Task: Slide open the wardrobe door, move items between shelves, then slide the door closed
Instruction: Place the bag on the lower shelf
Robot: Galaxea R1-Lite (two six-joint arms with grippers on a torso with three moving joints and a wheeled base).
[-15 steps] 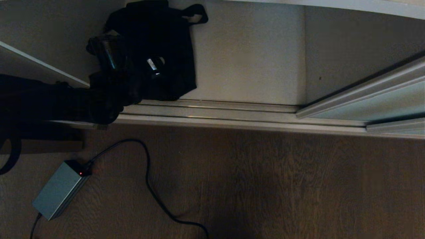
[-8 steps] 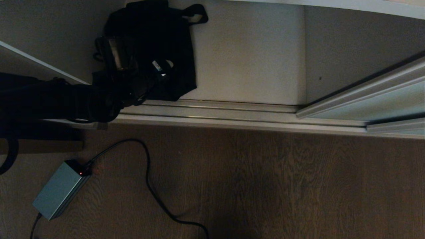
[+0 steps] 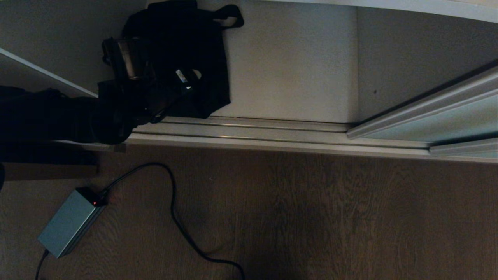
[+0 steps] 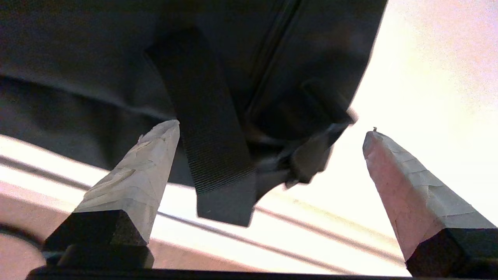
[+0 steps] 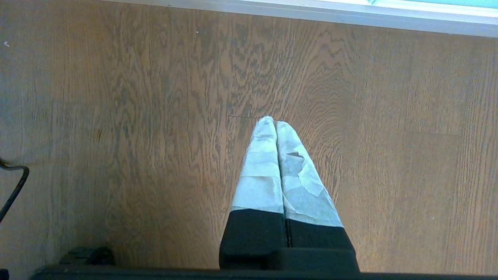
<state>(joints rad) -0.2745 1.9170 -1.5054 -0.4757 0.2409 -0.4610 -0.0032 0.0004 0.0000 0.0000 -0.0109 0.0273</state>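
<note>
Over the last second the left gripper (image 4: 268, 136) shifted a little above the black bag (image 3: 186, 58), so the pick was not yet made. Its fingers stood wide apart, one strap (image 4: 210, 128) between them. The bag lay on the bottom shelf (image 3: 291, 70). The right gripper (image 5: 275, 124) hung pressed together over the floor (image 5: 116, 116).

The right gripper (image 5: 276, 123) hangs over a brown wooden floor (image 5: 136, 116) with wavy grain, pointing down at it. Its two taped fingers (image 5: 260, 175) are pressed together along their whole length, with nothing between them. Beyond the tips, a pale metal track (image 5: 311, 13) runs across the far side of the floor. A loop of black cable (image 5: 15, 186) lies on the boards well off to one side.
</note>
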